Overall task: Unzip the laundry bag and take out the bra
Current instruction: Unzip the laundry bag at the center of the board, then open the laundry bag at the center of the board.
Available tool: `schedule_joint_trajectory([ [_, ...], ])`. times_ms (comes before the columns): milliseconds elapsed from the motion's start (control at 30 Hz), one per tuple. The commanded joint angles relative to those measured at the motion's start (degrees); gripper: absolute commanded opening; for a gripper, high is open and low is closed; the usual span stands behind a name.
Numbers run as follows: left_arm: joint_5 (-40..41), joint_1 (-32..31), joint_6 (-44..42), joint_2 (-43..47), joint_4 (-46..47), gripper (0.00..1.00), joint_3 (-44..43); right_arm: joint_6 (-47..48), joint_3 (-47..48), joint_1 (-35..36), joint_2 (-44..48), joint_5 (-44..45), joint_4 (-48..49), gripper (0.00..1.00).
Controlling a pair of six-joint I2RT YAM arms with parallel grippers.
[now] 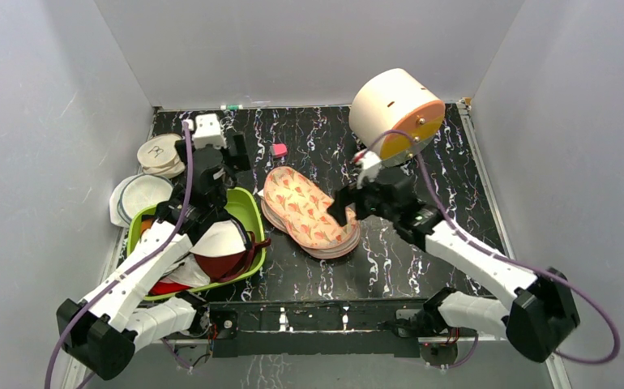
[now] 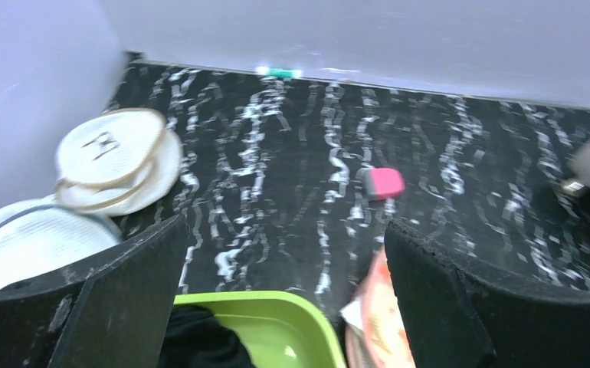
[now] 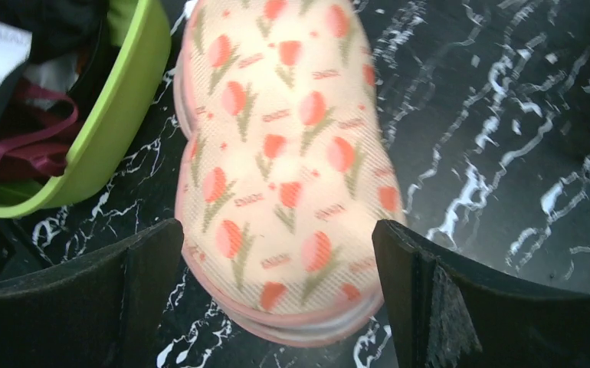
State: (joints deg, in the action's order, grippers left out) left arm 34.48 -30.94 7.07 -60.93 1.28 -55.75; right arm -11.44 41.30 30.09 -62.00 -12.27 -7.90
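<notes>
Currently two round white mesh pouches (image 1: 151, 174) are lying at the far left of the bench (image 1: 455, 162). Just right of them, the left fingers (image 1: 238, 154) are hanging released and empty above the far rim of the lime-green basin (image 1: 249, 212), where the white bra (image 1: 218, 237) is lying on a dark red garment (image 1: 211, 264). Just right of the basin, the peach laundry bag (image 1: 309, 212) is lying flat mid-bench, and the right fingers (image 1: 346, 209) are hovering over its near right end, spread wide and grasping nothing.
</notes>
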Motion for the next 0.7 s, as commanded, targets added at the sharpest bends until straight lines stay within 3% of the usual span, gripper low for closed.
schedule_joint_trajectory([
  [0, 8.97, 3.08, 0.09, 3.85, 6.88, 0.98, 5.01, 7.25, 7.42, 14.71, -6.51, 18.37, -2.78, 0.94],
  [133, 12.4, 3.71, -1.27, 4.57, 7.74, 0.98, 5.72, 10.78, 13.39, 25.83, -15.5, 28.22, -3.88, 0.85],
  [400, 13.53, 5.33, -1.12, 5.39, 7.38, 0.98, 5.93, 15.19, 25.49, 37.02, -32.11, 38.09, -9.66, 0.65],
  [567, 12.08, 5.53, -0.27, 5.15, 7.14, 0.98, 6.07, 13.95, 29.12, 38.9, -39.02, 46.66, -11.45, 0.69],
  [667, 11.31, 5.49, 0.12, 5.24, 6.72, 0.98, 5.98, 14.06, 29.18, 38.91, -40.67, 47.45, -10.28, 0.69],
])
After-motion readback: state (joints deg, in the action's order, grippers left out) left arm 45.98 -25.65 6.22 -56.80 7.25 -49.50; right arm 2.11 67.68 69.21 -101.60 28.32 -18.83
